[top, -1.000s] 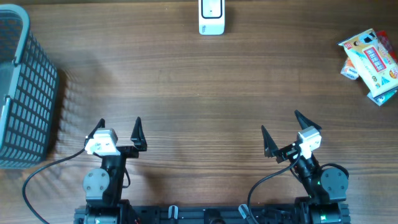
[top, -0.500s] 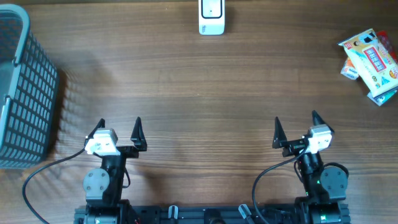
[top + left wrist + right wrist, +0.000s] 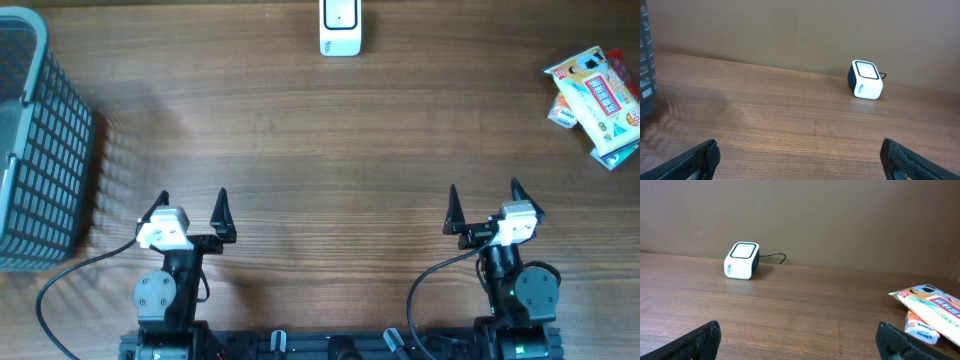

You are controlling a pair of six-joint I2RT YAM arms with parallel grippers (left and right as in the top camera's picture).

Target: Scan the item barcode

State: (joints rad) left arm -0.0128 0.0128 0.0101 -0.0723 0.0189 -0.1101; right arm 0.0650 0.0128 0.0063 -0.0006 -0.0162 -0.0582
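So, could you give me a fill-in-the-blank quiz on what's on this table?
On the table, the grey basket stands at the ____ end.
The scanner by the far edge is mainly ____.
The left tool and right tool are both ____, holding nothing.
Missing words: left; white; open.

Open run across the middle of the brown wooden tabletop (image 3: 330, 150). Hemmed by grey lattice plastic basket (image 3: 35, 140) left, white boxy scanner (image 3: 340, 28) far centre, colourful flat packets (image 3: 597, 95) far right.
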